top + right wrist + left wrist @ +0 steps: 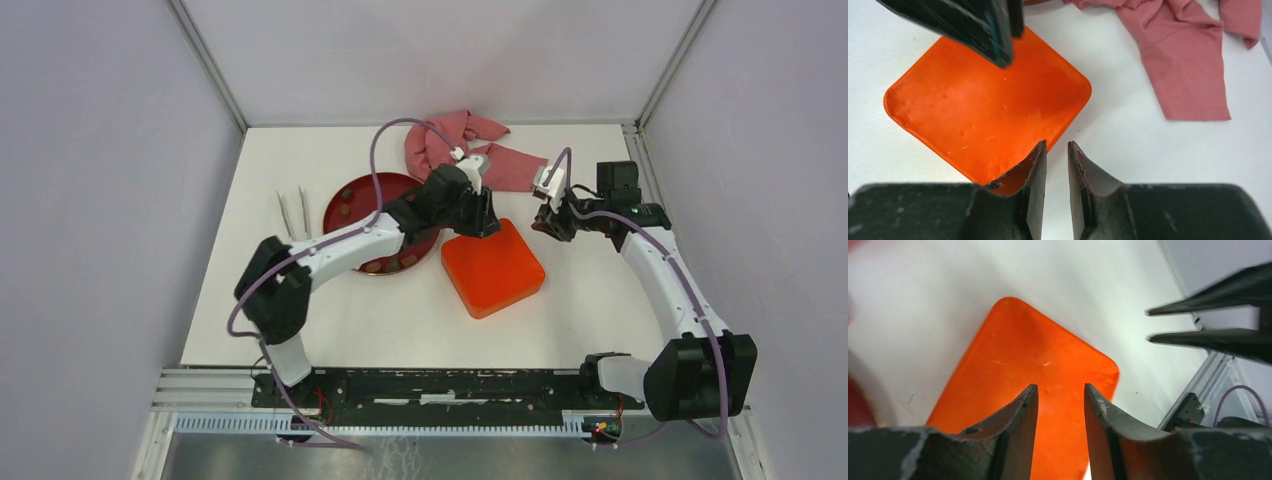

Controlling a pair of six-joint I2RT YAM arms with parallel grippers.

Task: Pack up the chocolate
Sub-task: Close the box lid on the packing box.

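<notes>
Hovering the left tool [1060,387] and the right tool [1056,143] at the orange tin [1033,350], both slightly parted and carrying nothing.

The left tool is hanging above the tin, its jaws standing a narrow gap apart with nothing between them; only the tin's smooth orange face is showing through the gap. The right tool is hanging just beside the tin's far-right edge, its jaws parted more narrowly, likewise gripping nothing. The two tools are facing each other closely near the tin's far corner. The chocolate [376,266] is lying as small brown pieces on the round dark-red plate [352,183], which is sitting just left of the tin near the middle of the tabletop [330,320]. A pink cloth [450,140] is lying crumpled at the tabletop's far edge.
</notes>
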